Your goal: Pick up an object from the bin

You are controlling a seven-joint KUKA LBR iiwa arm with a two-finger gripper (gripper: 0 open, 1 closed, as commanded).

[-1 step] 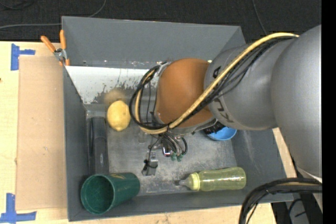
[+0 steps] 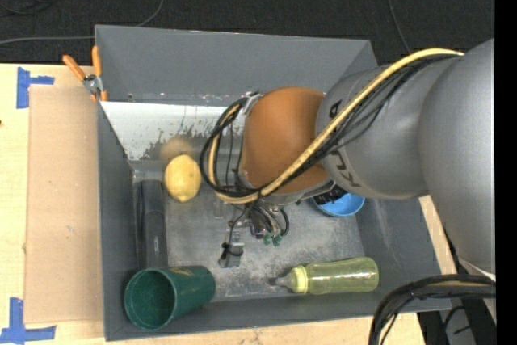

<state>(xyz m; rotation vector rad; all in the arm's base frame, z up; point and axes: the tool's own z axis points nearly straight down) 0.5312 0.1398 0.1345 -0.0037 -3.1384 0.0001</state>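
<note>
Gripper [image 2: 246, 242] over bare bin floor [image 2: 323, 242], mid-bin, open or closed: can't tell | green cup [image 2: 166, 295] on its side, near-left | lemon [image 2: 182, 178] far-left | squeeze bottle [image 2: 331, 276] likeliest pick: just near-right of gripper, long axis left-right, nozzle pointing left | blue object [image 2: 343, 206] right, partly under arm

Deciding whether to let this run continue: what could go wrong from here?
The gripper sits over bare bin floor between the lemon, the green cup and the squeeze bottle: a grasp here would likely get nothing. The lemon is round and the green cup lies on its side; either might roll if nudged.
</note>
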